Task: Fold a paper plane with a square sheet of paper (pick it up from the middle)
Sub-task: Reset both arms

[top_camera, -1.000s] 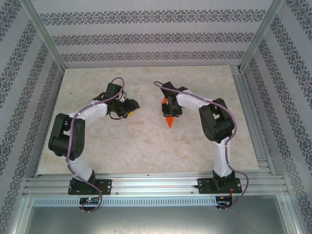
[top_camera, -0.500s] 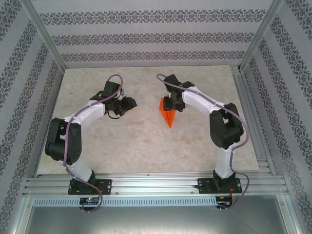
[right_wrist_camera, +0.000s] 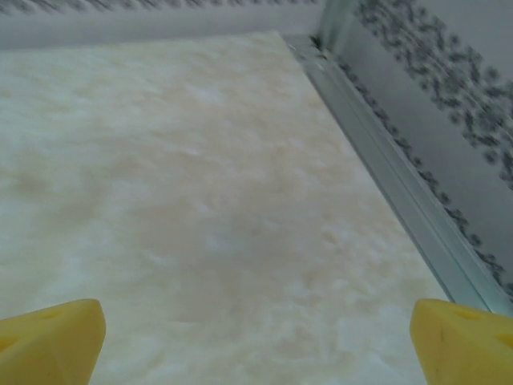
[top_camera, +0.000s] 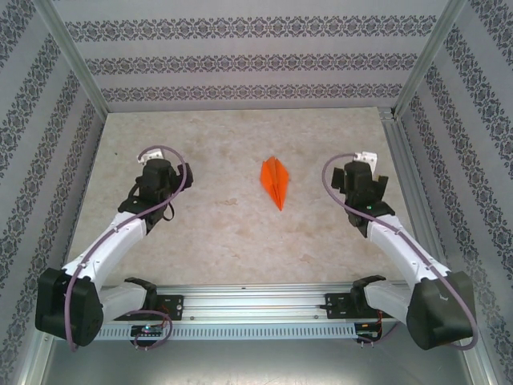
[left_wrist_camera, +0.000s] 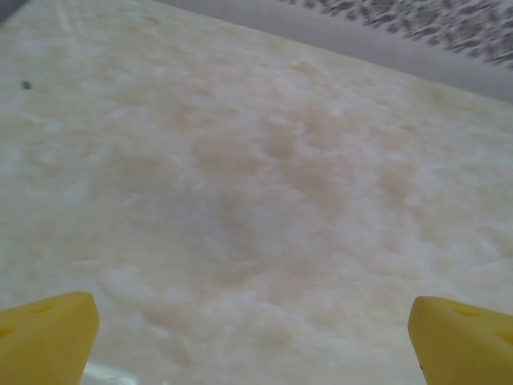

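A: Bright orange paper plane [top_camera: 274, 181], a narrow folded dart with a centre crease. Lying flat on the pale marbled bench [top_camera: 224, 233], about midway between the left and right edges and somewhat nearer the far edge than the near one. Tip toward the near edge. Touched by nothing.

B: Left tool [left_wrist_camera: 254, 341]: spread wide. Left fingertips [left_wrist_camera: 44, 337], yellow wedges, at opposite lower corners of the wrist view, with bare bench between them and nothing pinched. From above, toward the left edge, well apart from the plane.

A: Right tool [right_wrist_camera: 256, 343]: likewise spread wide. Right fingertips [right_wrist_camera: 48, 341], also yellow, far apart over bare bench, nothing pinched. From above, toward the right edge, well apart from the plane.

B: Ahead of the right tool, a silver metal rail [right_wrist_camera: 385, 152] along the right edge of the bench, a grey patterned wall [right_wrist_camera: 449, 80] beyond it.

A: Plane between the two tools, roughly level with both.
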